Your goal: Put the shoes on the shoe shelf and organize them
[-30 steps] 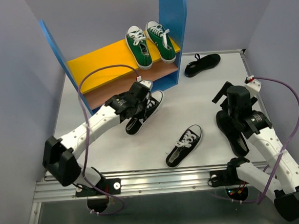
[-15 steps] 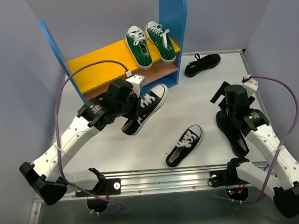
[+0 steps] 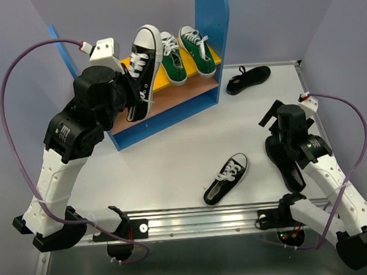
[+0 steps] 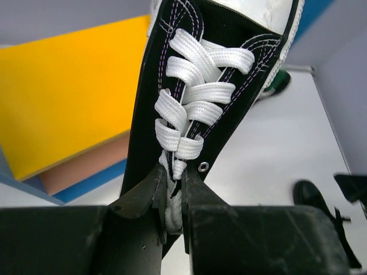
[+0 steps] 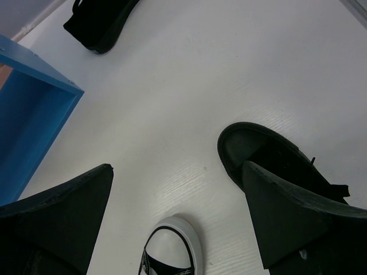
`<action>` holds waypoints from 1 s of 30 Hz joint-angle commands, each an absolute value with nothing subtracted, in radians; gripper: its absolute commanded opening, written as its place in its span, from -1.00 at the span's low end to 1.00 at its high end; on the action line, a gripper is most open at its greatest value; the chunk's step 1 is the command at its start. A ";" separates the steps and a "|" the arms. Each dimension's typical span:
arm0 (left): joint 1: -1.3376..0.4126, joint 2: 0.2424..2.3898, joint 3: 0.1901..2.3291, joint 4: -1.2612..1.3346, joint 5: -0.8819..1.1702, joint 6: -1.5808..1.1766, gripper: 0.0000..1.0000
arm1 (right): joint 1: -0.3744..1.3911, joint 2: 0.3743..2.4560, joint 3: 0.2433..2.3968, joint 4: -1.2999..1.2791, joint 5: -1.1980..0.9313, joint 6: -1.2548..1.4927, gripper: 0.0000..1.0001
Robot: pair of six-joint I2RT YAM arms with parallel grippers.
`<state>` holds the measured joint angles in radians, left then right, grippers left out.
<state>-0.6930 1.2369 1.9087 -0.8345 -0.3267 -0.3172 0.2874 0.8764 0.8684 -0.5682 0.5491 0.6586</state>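
My left gripper [image 3: 128, 90] is shut on the white laces of a black sneaker [image 3: 142, 65] and holds it in the air, toe up, over the yellow upper board [image 4: 69, 91] of the shoe shelf [image 3: 212, 22]. In the left wrist view the fingers [image 4: 195, 192] pinch the lace knot of this sneaker [image 4: 223, 114]. Two green sneakers [image 3: 184, 52] stand side by side at the right end of the upper board. A second black sneaker [image 3: 226, 178] lies on the table. My right gripper [image 3: 272, 120] is open and empty above the table, next to an all-black shoe [image 5: 275, 160].
Another all-black shoe [image 3: 249, 79] lies right of the shelf, also in the right wrist view [image 5: 97, 20]. The second black sneaker's toe [image 5: 172, 246] shows between my right fingers. The shelf's blue base corner [image 5: 28, 120] is at the left. Grey walls close in the table.
My left arm has lifted the black sneaker from the table in front of the shelf up and back to above the upper board. The right arm has barely moved.
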 commanded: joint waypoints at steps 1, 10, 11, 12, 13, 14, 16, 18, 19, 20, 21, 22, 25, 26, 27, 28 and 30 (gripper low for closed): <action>-0.649 1.320 2.025 -0.848 -0.601 -0.440 -1.00 | 0.285 0.847 0.874 -0.526 0.548 0.649 1.00; -0.511 1.434 2.077 -0.865 -0.744 -0.537 -1.00 | 0.285 0.831 0.876 -0.545 0.554 0.650 1.00; -0.497 1.456 2.075 -0.862 -0.744 -0.544 -1.00 | 0.285 0.830 0.876 -0.545 0.554 0.652 1.00; -0.474 1.465 2.071 -0.853 -0.742 -0.558 -1.00 | 0.285 0.831 0.876 -0.548 0.552 0.650 1.00; -0.466 1.473 2.068 -0.845 -0.742 -0.561 -1.00 | 0.285 0.831 0.877 -0.548 0.551 0.652 1.00; -0.462 1.488 2.065 -0.839 -0.752 -0.568 -1.00 | 0.285 0.831 0.877 -0.552 0.554 0.652 1.00; -0.450 1.505 2.065 -0.819 -0.755 -0.568 -1.00 | 0.285 0.828 0.881 -0.557 0.557 0.652 1.00; -0.430 1.522 2.065 -0.813 -0.753 -0.574 -1.00 | 0.285 0.824 0.882 -0.563 0.563 0.649 1.00; -0.425 1.522 2.063 -0.811 -0.752 -0.575 -1.00 | 0.285 0.822 0.882 -0.563 0.566 0.649 1.00; -0.419 1.528 2.054 -0.811 -0.749 -0.578 -1.00 | 0.285 0.822 0.882 -0.566 0.569 0.649 1.00; -0.413 1.528 2.046 -0.805 -0.746 -0.581 -1.00 | 0.285 0.821 0.881 -0.568 0.571 0.650 1.00; -0.402 1.523 2.033 -0.801 -0.744 -0.587 -1.00 | 0.285 0.821 0.879 -0.568 0.571 0.650 1.00; -0.384 1.485 1.959 -0.752 -0.732 -0.591 -1.00 | 0.285 0.822 0.877 -0.568 0.569 0.653 1.00; -0.377 1.479 1.939 -0.738 -0.713 -0.589 -1.00 | 0.285 0.824 0.877 -0.568 0.568 0.655 1.00; -0.370 1.476 1.912 -0.721 -0.701 -0.586 -1.00 | 0.285 0.827 0.877 -0.566 0.566 0.657 1.00; -0.362 1.476 1.904 -0.721 -0.693 -0.587 -1.00 | 0.285 0.830 0.879 -0.568 0.566 0.655 1.00; -0.348 1.483 1.890 -0.721 -0.669 -0.589 -1.00 | 0.285 0.831 0.881 -0.568 0.565 0.657 1.00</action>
